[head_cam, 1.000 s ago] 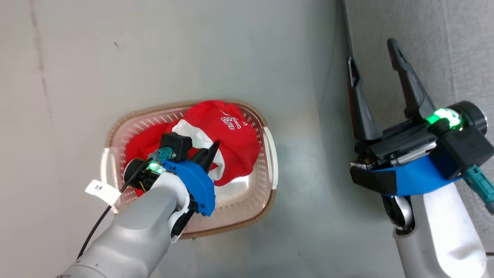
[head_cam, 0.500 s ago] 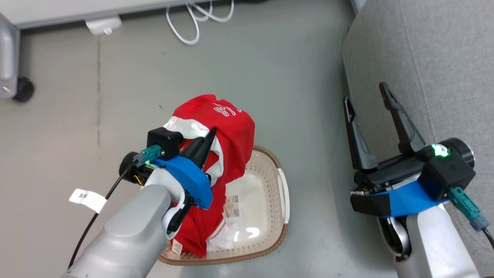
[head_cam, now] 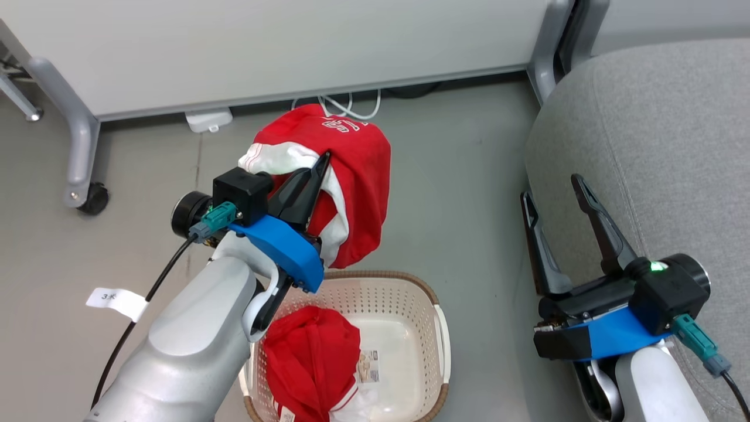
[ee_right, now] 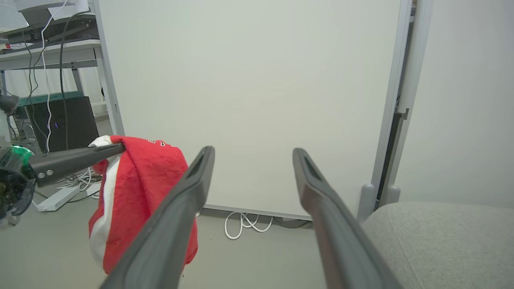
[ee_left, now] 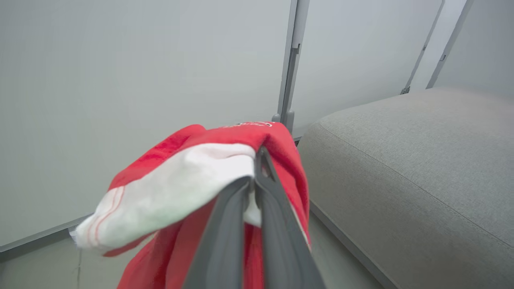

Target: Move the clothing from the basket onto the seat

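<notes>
The lettered red jersey (head_cam: 351,170) is held in the air, lifted clear of the cream laundry basket (head_cam: 440,334). It is pinched at a fold by its white panel in the left jaws, which are clenched on the cloth. It is well apart from the grey sofa seat (head_cam: 662,135) at the right. A second red jersey (head_cam: 313,363) lies crumpled in the basket's left half. The right jaws are spread wide and grasp nothing; they are poised by the seat's left edge, between the hanging jersey and the cushion.

The grip is judged slender: only a small fold is caught, so the cloth could be shaken loose by a quick swing and dropped on the floor (head_cam: 469,193). The loose lower folds could be snagged on the spread right jaws if the carry is taken straight across. If the jersey is released too near the cushion's rounded edge, it could slide off.
</notes>
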Available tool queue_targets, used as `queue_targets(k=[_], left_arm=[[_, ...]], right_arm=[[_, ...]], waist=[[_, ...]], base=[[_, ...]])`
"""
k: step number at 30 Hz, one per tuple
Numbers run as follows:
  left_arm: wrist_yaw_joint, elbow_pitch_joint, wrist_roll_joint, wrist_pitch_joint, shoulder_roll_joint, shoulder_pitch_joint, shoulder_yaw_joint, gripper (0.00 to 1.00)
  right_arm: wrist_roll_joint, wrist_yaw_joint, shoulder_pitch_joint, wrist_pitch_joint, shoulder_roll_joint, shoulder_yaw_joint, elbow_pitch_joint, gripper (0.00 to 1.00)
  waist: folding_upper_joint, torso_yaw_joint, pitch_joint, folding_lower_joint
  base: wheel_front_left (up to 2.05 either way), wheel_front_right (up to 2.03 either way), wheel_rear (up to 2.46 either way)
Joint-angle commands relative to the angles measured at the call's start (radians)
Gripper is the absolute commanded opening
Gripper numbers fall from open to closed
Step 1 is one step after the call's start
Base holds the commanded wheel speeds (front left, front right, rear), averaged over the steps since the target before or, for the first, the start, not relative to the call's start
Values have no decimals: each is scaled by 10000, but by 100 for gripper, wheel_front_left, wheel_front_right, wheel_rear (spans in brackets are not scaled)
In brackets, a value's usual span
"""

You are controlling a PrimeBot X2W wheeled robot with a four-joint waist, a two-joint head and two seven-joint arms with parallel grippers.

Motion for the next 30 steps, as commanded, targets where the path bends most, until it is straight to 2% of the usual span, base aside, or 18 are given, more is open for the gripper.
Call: queue_targets(k=[1,13,30], left_arm=[[7,-137,133,-47,36,-13,68,0],[3,-868,-8,426,34,-244,-396,0],[500,-2376,-39,1025,423,154,-535,0]], right_arm=[[49,5,244,-38,-30,-21,46,100],[182,5,934,-38,-28,-28,154,100],[250,5,1099,-38,-30,78,69,100]], waist=[[0,86,-343,2],[0,300,-1245,2],[0,362,-1411,2]], base=[[0,0,0],[0,0,0],[0,0,0]])
